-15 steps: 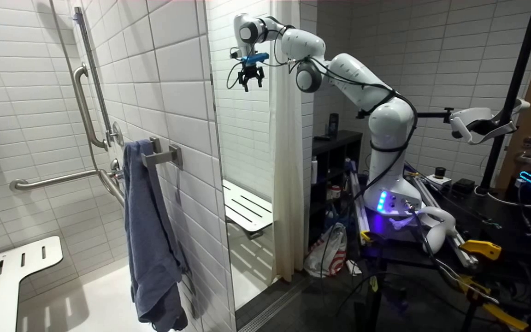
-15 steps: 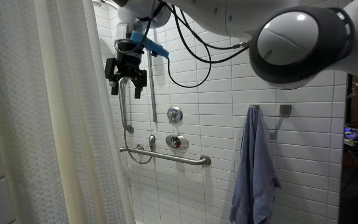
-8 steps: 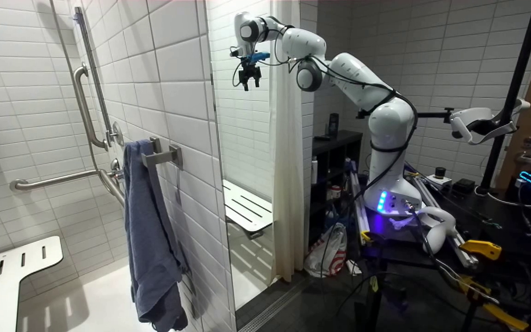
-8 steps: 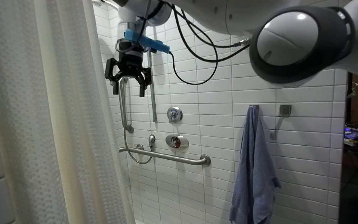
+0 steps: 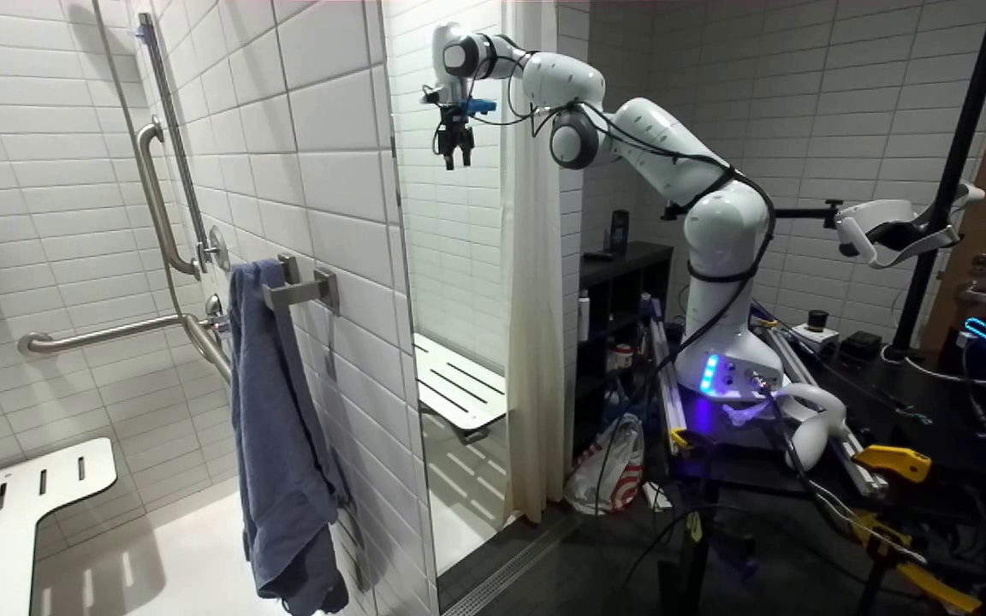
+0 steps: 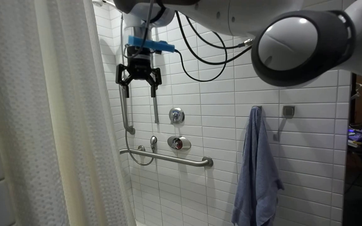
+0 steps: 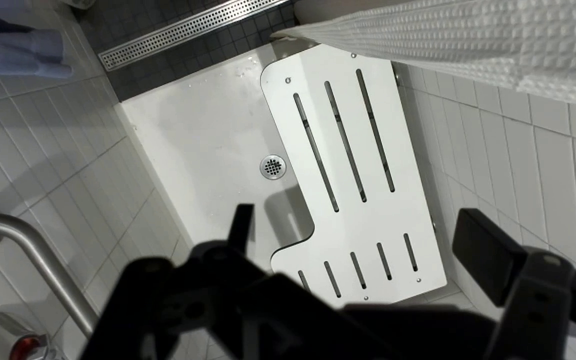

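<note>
Gripper (image 6: 140, 92) hangs in midair, fingers pointing down and spread wide, with nothing between them. In the wrist view a slotted seat (image 7: 375, 210) lies below, along the tiled wall (image 7: 518, 145) and over the white shower floor (image 7: 198, 150); the curtain (image 7: 468, 40) crosses in front of its upper right corner there, and whether the two touch cannot be told. The curtain is closer to the fingers.

The seat looks to be a stiff, smooth panel, probably slick when wet and, judging by the small round fasteners near its ends, fixed rather than loose; its free edge by the notch near the drain (image 7: 273, 167) seems the best place to take hold. The curtain appears light, limp and hard to break, its textured weave likely to resist slipping; a fold at its hanging edge should pinch most easily.

The seat's long axis runs steeply down the wrist view, leaning rightward toward the bottom, slots parallel to it; the broader end points toward the gripper and is partly hidden behind it. The curtain hangs lengthwise, its folds roughly vertical in both exterior views.
</note>
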`<state>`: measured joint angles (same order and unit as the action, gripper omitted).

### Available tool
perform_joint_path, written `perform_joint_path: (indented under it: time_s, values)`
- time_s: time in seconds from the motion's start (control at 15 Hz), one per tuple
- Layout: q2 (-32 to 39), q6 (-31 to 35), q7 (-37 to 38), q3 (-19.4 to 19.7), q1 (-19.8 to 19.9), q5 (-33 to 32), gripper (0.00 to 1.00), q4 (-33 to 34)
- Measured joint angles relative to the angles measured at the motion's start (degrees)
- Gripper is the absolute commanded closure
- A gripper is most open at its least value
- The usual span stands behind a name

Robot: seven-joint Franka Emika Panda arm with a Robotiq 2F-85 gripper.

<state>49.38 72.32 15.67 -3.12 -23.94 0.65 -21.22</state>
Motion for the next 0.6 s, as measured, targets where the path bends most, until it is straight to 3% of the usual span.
perform_joint_path:
  time_s: [0.6]
  values:
    - [0.1, 0.7, 3.0, -0.3, -0.1, 0.4, 0.00, 0.0]
